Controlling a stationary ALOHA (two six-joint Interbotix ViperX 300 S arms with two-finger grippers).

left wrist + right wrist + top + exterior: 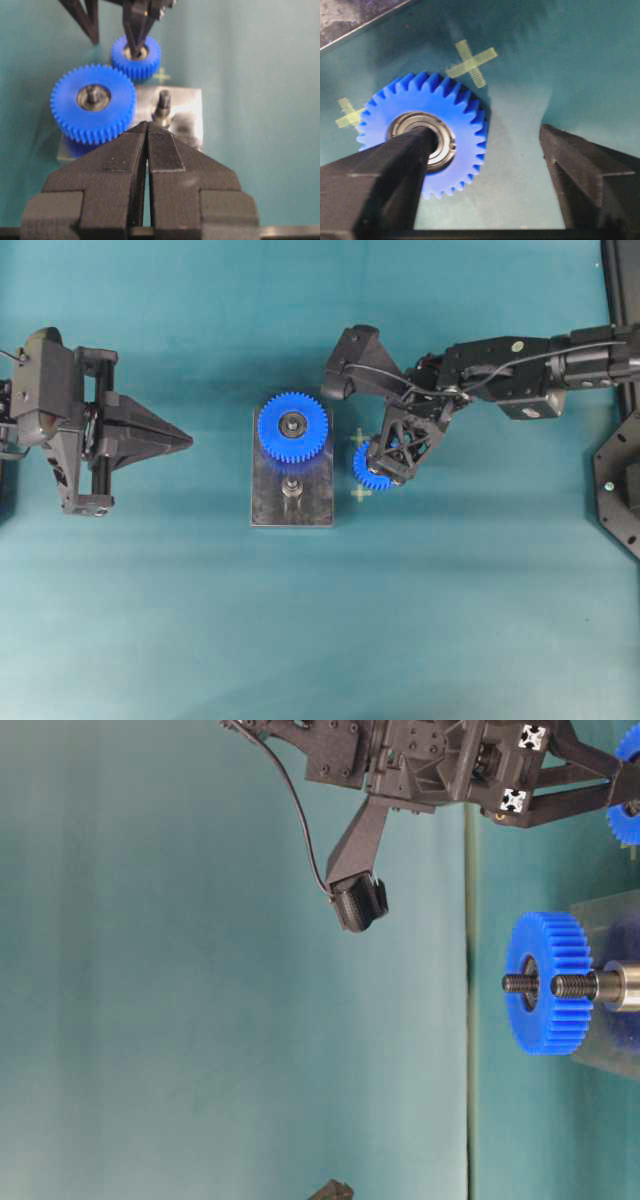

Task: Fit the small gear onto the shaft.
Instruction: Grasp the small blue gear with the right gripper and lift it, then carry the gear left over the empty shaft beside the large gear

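Right gripper (pixel 392 462) angled down over small bright blue toothed plastic gear (pixel 424 134), jaws apart, one finger (pixel 395 165) across hub; left gripper (pixel 146 131) level, closed.

Above the shaft (pixel 292 486) is free room; the larger gear (pixel 293 426) crowds its far side.

A large blue gear (pixel 292 427) sits on a threaded pin at one end of the grey metal plate (pixel 315 508), overhanging the plate's edge. Two pale yellow tape crosses (pixel 360 437) lie on the teal tabletop (pixel 180 620) just beside the plate's right side.
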